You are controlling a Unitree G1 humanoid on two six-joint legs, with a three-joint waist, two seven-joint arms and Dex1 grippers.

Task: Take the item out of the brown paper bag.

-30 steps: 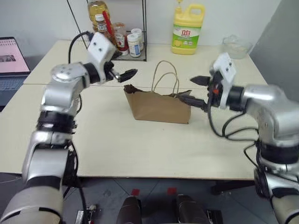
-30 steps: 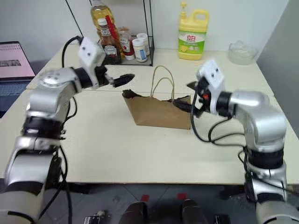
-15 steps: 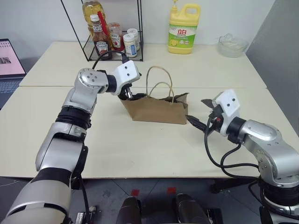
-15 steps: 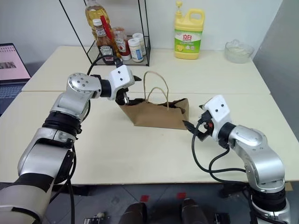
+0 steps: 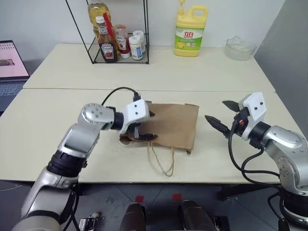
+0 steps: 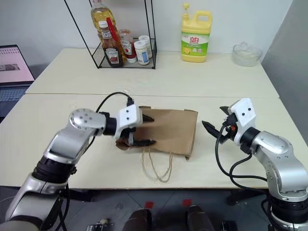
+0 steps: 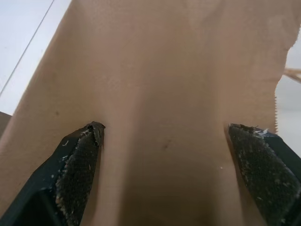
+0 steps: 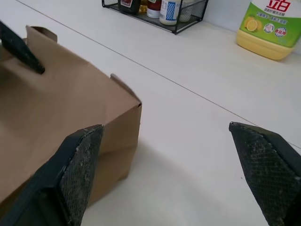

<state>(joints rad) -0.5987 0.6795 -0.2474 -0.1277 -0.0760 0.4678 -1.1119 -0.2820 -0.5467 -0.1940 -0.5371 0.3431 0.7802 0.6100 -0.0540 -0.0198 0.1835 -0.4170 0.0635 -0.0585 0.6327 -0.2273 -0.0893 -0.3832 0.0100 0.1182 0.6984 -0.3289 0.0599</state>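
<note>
The brown paper bag (image 5: 173,125) lies flat on its side on the table, its two loop handles (image 5: 162,159) trailing toward the front edge. The item is hidden. My left gripper (image 5: 147,126) is open at the bag's left end, one finger on top of the paper and the other at its near edge. In the left wrist view, brown paper (image 7: 164,70) spans the space between the fingers (image 7: 80,160). My right gripper (image 5: 222,113) is open, level, a short way right of the bag and apart from it. The right wrist view shows the bag's corner (image 8: 127,101).
A black wire rack (image 5: 118,41) with sauce and oil bottles stands at the back left. A yellow detergent jug (image 5: 189,31) and a glass bowl (image 5: 239,46) sit along the back. A laptop (image 5: 9,60) is at the far left.
The bag stood upright and now lies flat, tipped toward the front edge. My left gripper came down and toward the front edge with it. My right gripper drew away to the right.
</note>
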